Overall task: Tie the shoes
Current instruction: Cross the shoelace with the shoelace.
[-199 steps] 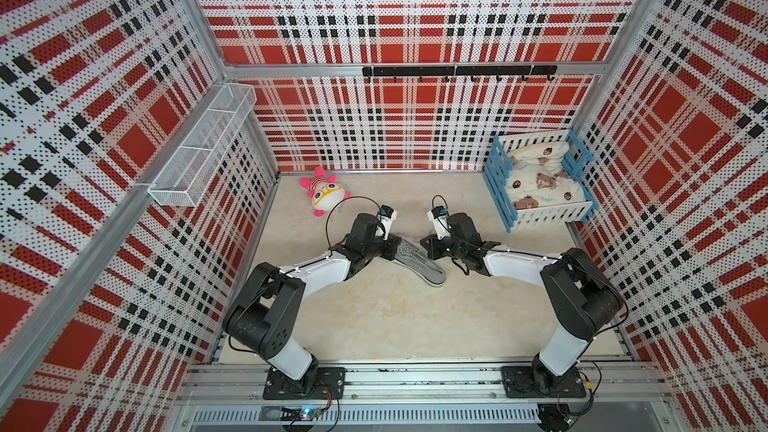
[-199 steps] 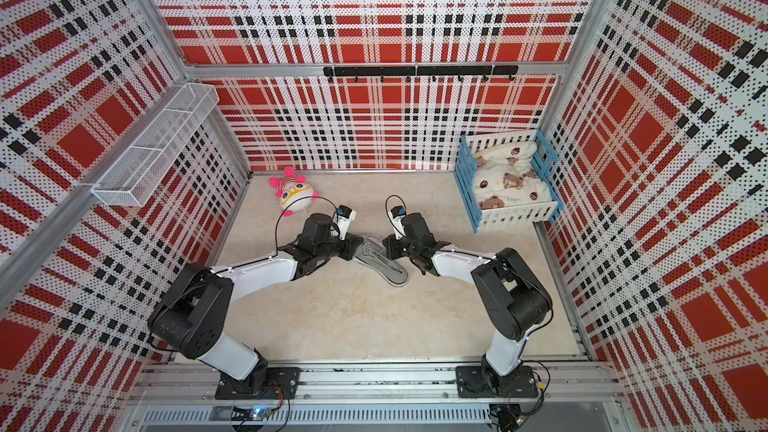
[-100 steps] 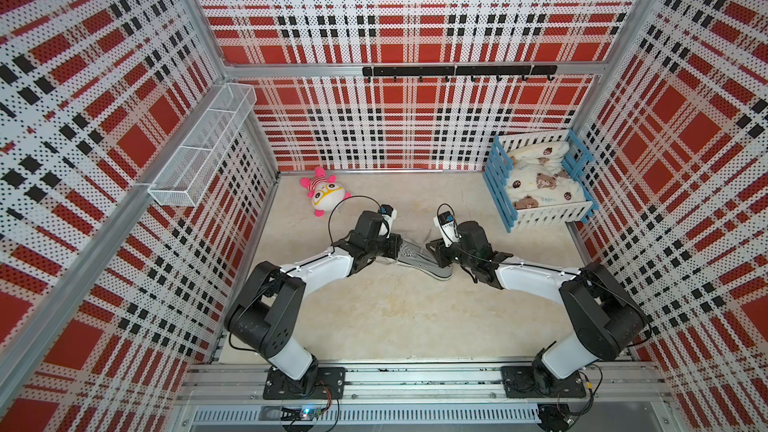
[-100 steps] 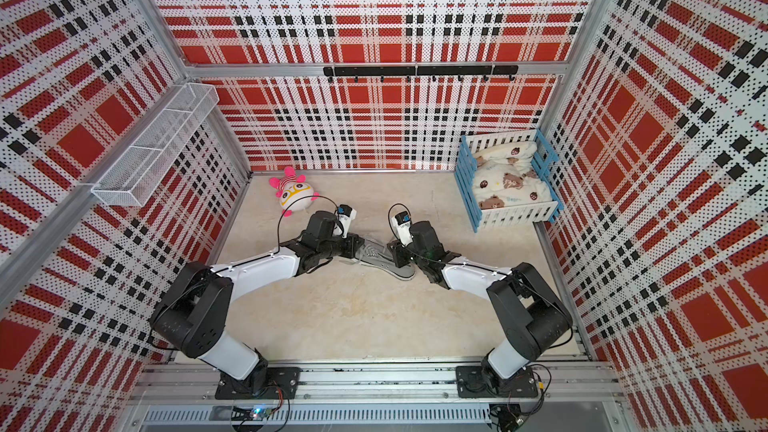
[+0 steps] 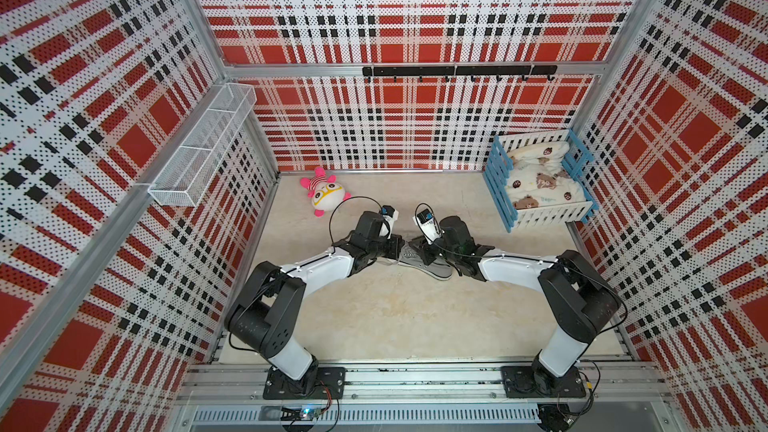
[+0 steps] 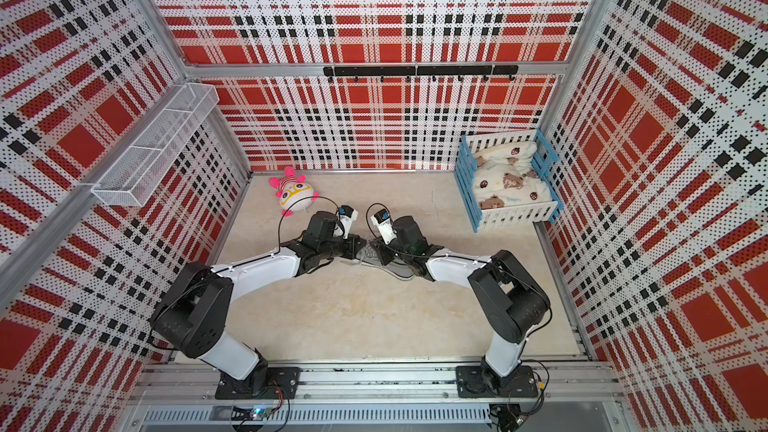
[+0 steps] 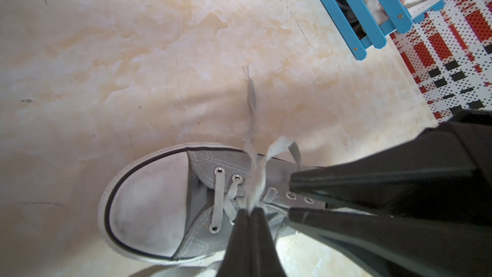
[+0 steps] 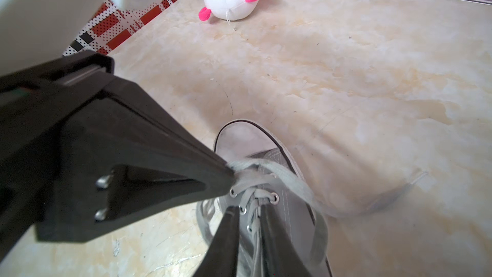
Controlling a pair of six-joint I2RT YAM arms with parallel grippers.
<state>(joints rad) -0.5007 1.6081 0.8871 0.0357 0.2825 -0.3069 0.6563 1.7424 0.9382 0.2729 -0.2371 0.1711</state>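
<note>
- Over the last second my right gripper [image 8: 247, 209] has swung back in over the shoe [image 8: 245, 139] toward my left one. Its jaws have parted from almost closed to a narrow gap.
- That gap now straddles the eyelet rows. In the right wrist view I see eyelets and crossed lacing between the fingers [image 8: 226, 235] and nothing pinched, so I judge it has let go of whatever it had.
- My left gripper [image 7: 249, 210] has not budged. Its jaws are pressed together on a bunched stretch of lace [image 7: 257, 179] over the lacing near the toe end.
- The shoe lies flat on the table [image 5: 395, 317], between my two arms in both top views. Its toe points toward my left arm's side, and it is well apart from the plush toy [image 5: 326, 195].
- One free lace end [image 7: 251, 94] trails loose across the table beyond the shoe. No bow or finished knot shows.
- What this means: the tie looks early. My left holds one strand, and my right is free to take a new hold, probably on the loose strand.
- Risk: the lace is limp and flat, so my narrow jaws could catch the crossed lacing instead.
</note>
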